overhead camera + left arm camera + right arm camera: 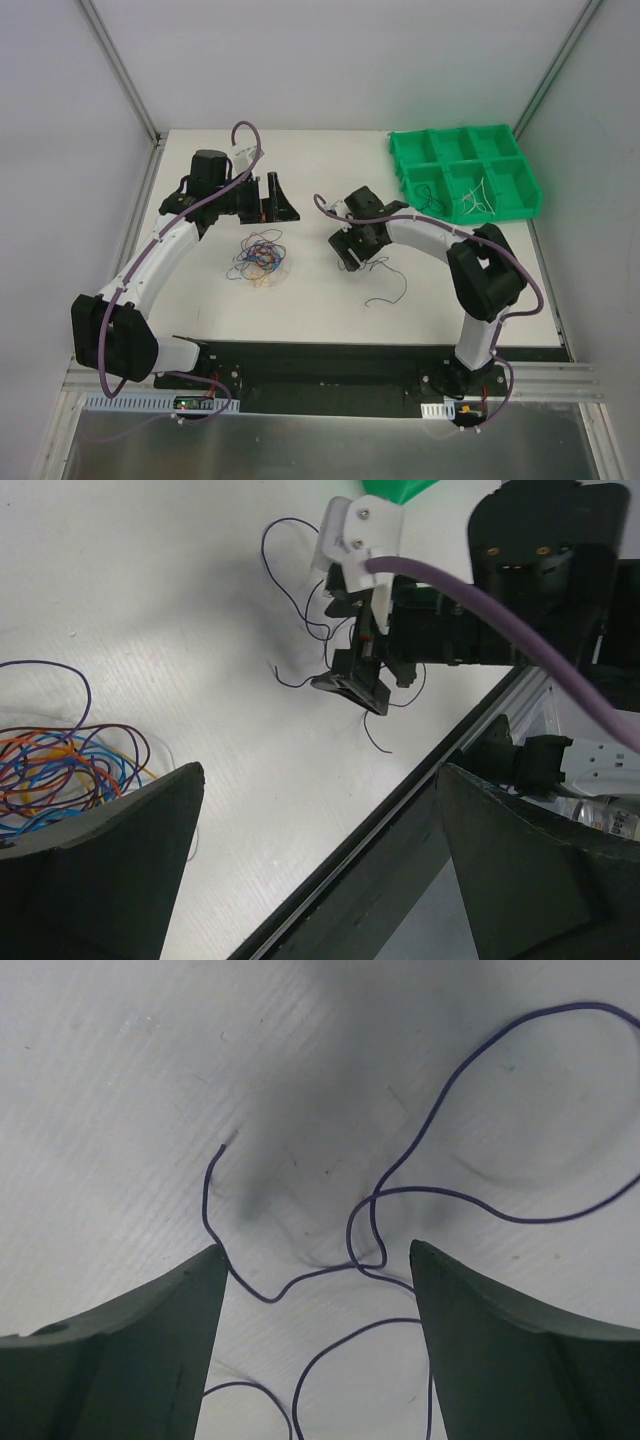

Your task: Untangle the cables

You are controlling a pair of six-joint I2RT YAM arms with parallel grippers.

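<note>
The work is partly done, and most of it looks left to do. A knot of blue, orange and red cables [258, 258] lies bunched on the white table [330, 310], left of centre and just in front of the left gripper [320, 770]. That gripper's fingers stand wide apart and hold nothing. One dark blue wire [440, 1192] lies on its own to the right, well apart from the knot. It curls loosely on the table under the right gripper [315, 1260], whose fingers are spread with the wire passing between them but not pinched. A few pale wires [476, 197] rest in a compartment in the near row of the green tray [530, 195] at the far right corner. The bulk of the bundle looks as tangled as ever, so many strands seem to need pulling out one by one.
</note>
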